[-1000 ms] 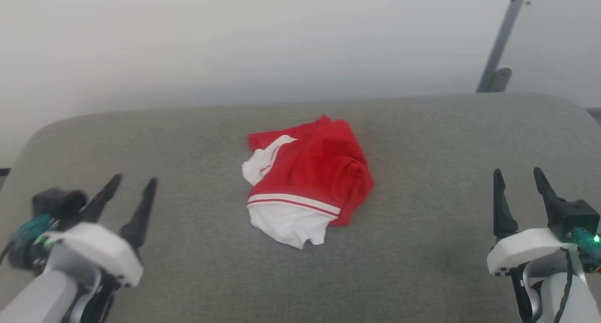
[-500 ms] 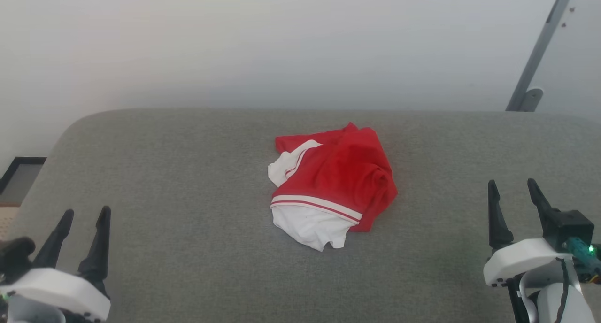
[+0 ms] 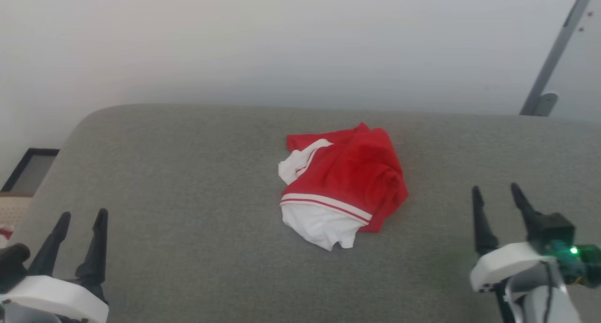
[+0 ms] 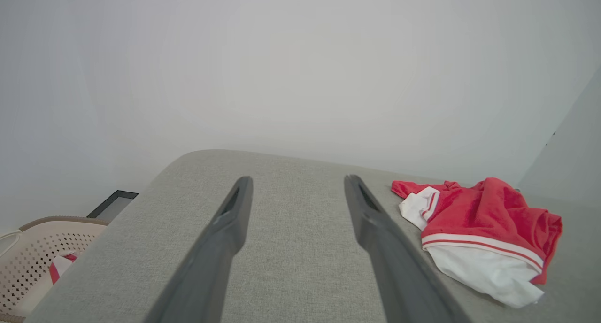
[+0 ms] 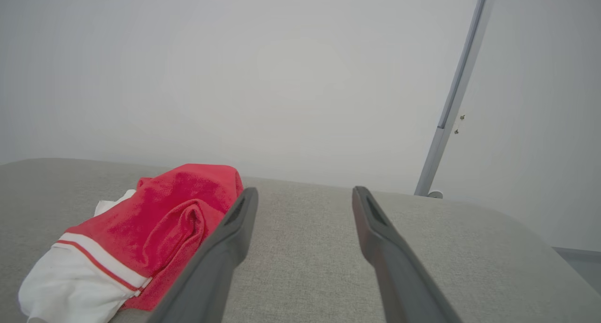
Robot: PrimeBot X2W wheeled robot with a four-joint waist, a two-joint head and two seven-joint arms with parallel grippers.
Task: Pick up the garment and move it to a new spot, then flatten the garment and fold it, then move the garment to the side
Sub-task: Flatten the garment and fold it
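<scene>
Reaching forward over the near edge of the grey padded surface (image 3: 188, 182), both arms point their fingers away from the robot's body, toward the pale far wall. The left gripper (image 3: 83, 212) sits low at the near left corner with its white wrist shell beneath it. Its two dark fingers are spread apart, and there is nothing between them but bare grey fabric. The right gripper (image 3: 496, 187) is on the right side of the surface. Its fingers are likewise parted and empty, and a green light glows on its wrist. The garment (image 3: 345, 182) lies crumpled in a heap near the middle of the surface, between the two grippers and well apart from each. It is red on top, with a striped band across the near side and a white panel spilling out toward the robot. Off the left end of the surface, a pale perforated basket (image 4: 28, 257) holds a bit of red-and-white cloth. A grey pole (image 3: 554, 55) slants up at the far right.
</scene>
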